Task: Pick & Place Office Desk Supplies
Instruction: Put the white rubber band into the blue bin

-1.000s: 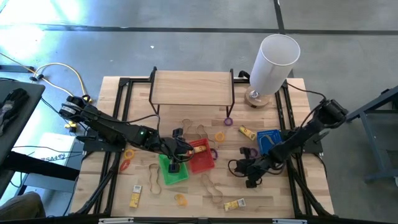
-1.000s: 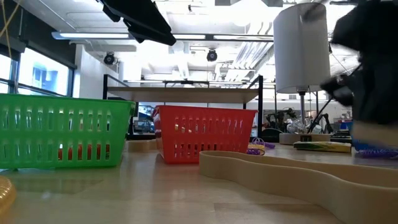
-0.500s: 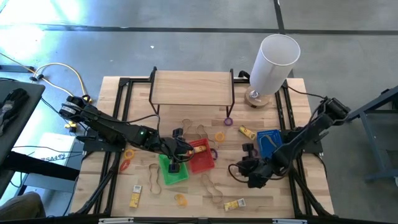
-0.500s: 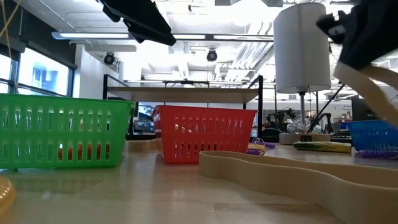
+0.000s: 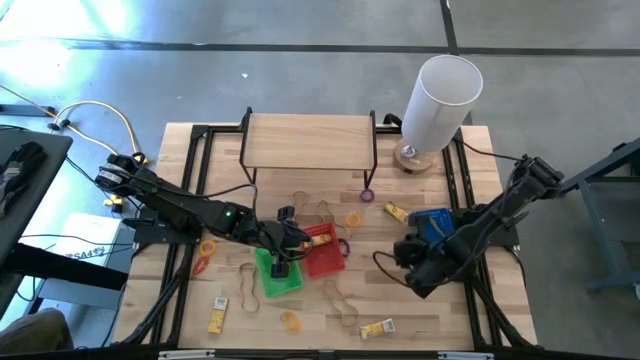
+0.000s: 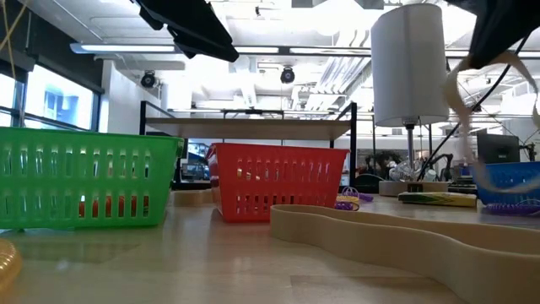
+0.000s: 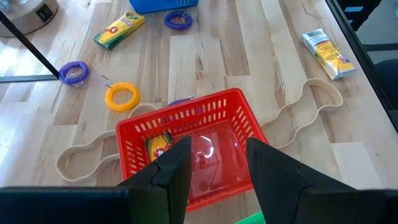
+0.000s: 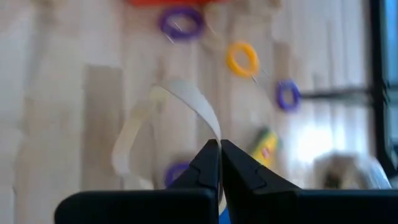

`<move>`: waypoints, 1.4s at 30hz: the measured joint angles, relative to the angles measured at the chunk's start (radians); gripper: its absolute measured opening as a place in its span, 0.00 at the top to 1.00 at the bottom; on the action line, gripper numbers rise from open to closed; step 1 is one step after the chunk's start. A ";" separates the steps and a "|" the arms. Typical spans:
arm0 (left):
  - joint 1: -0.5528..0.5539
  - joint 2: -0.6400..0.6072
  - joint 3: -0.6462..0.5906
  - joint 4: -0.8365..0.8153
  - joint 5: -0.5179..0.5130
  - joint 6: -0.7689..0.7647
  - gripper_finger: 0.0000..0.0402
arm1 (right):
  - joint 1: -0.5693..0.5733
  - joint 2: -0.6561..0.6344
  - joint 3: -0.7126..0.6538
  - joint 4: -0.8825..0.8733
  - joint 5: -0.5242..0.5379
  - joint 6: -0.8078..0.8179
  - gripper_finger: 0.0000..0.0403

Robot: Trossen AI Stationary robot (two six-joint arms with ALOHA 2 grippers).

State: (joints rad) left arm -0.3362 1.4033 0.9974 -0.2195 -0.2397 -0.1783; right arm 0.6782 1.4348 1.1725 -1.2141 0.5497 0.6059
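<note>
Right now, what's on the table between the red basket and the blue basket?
In the high view, between the red basket and the blue basket: an orange ring, a yellow packet and purple rings.

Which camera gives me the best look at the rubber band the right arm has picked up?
The right wrist view: the tan rubber band hangs from the shut right end effector, clear of the table. The low view shows its loop dangling in the air. In the high view the arm hides most of it; the left wrist view misses it.
</note>
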 joint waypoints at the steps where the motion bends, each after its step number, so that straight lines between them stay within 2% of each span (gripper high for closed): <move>1: 0.001 0.000 0.000 0.000 0.000 0.000 0.64 | 0.000 0.000 0.009 -0.045 0.001 0.038 1.00; 5: 0.008 0.000 0.000 0.000 0.000 0.000 0.64 | 0.005 -0.001 0.033 -0.205 0.002 0.169 1.00; 9: 0.021 0.000 0.000 0.000 0.000 0.000 0.64 | 0.024 -0.018 0.034 -0.284 0.026 0.254 1.00; 18: 0.029 0.000 0.000 0.000 0.000 -0.002 0.64 | 0.099 -0.144 0.034 -0.357 0.150 0.426 1.00; 23: 0.029 0.000 0.000 0.000 0.000 -0.001 0.64 | 0.123 -0.191 0.033 -0.357 0.186 0.445 1.00; 27: 0.029 0.000 0.000 0.000 0.000 -0.001 0.64 | 0.112 -0.206 0.033 -0.356 0.182 0.448 1.00; 32: 0.029 0.000 0.000 0.000 0.000 -0.001 0.64 | 0.067 -0.207 0.026 -0.356 0.123 0.439 1.00; 38: 0.029 0.000 0.000 0.000 0.000 -0.002 0.64 | -0.005 -0.233 -0.046 -0.357 0.015 0.427 1.00; 42: 0.029 0.000 0.000 0.000 0.000 -0.003 0.64 | -0.032 -0.256 -0.101 -0.358 -0.003 0.428 1.00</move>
State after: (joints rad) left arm -0.3077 1.4033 0.9974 -0.2195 -0.2394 -0.1814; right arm 0.6462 1.1785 1.0715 -1.5721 0.5469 1.0343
